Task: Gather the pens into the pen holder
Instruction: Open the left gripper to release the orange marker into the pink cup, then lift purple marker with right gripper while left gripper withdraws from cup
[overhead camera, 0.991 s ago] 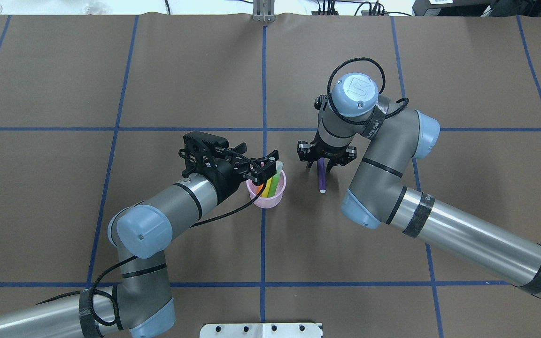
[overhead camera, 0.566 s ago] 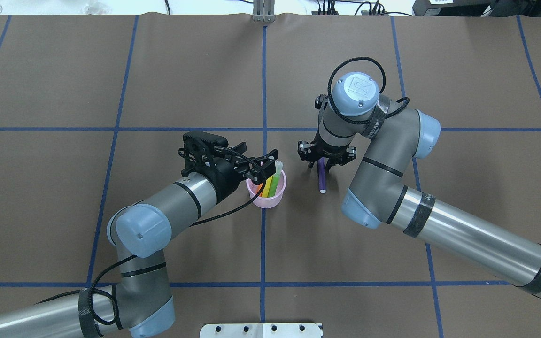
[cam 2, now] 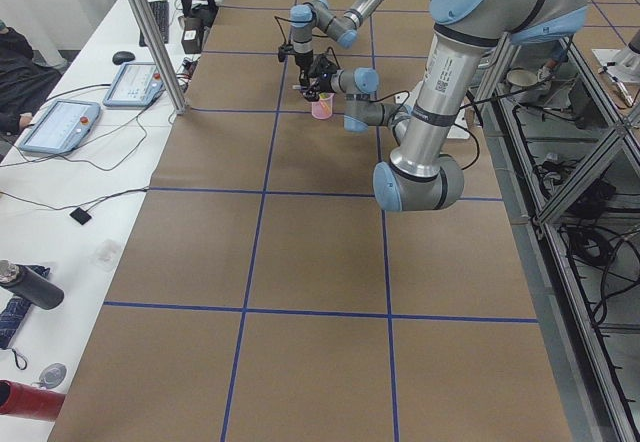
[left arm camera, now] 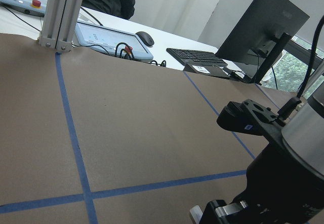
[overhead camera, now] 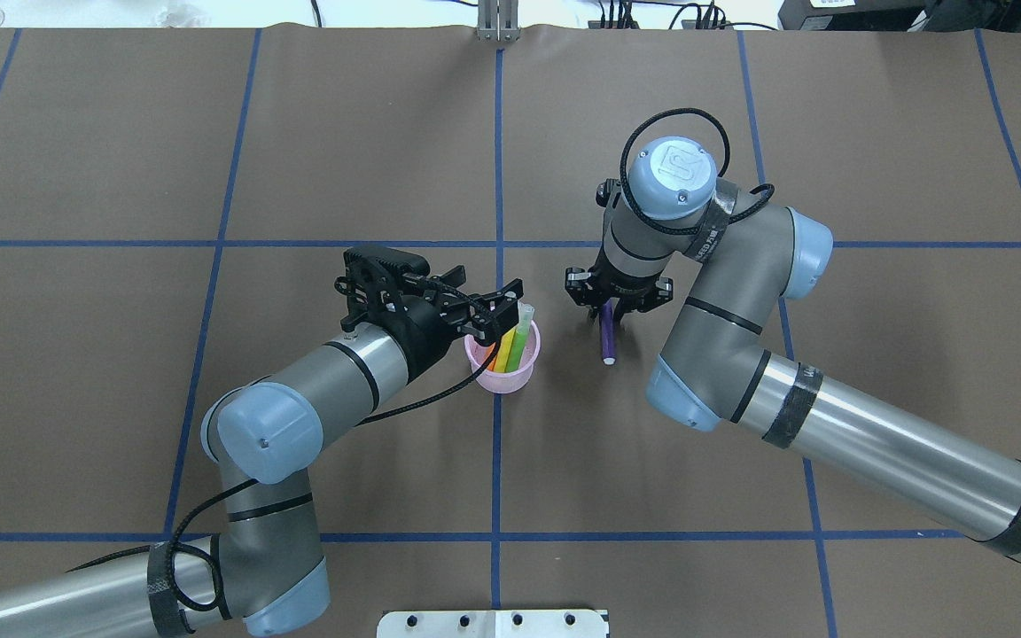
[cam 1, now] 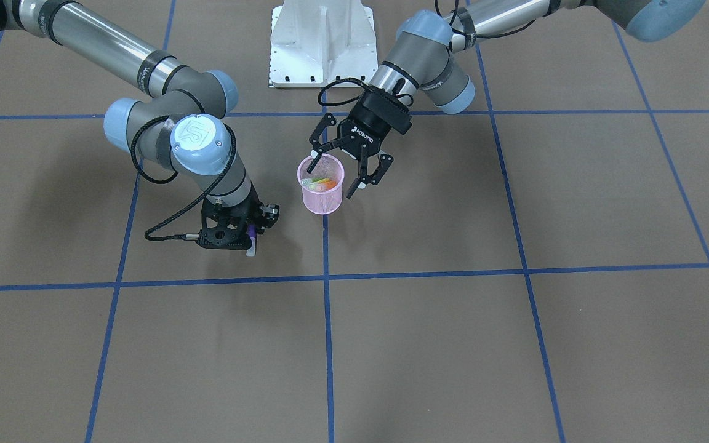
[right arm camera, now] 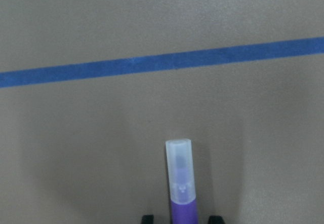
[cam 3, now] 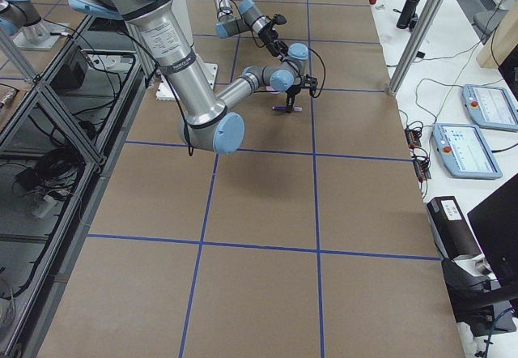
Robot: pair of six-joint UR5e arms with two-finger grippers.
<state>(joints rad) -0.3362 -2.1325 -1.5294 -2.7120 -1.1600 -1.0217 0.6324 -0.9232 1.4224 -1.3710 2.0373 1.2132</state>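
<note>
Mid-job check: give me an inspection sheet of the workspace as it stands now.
Surface: brown mat with a blue tape grid; no damage seen.
Job's things: green pen and orange pen stand in the holder; purple pen lies on the mat, on the robot's right of the holder.
Clutter: nothing seen.
Hands: left hand open over the holder's rim; right hand open, straddling the purple pen, with gaps on both sides in the wrist view.
Cables: right-wrist cable loops above the arm; left-wrist cable hangs near the holder.
Surroundings: a pendant, keyboard and monitor on side benches.
</note>
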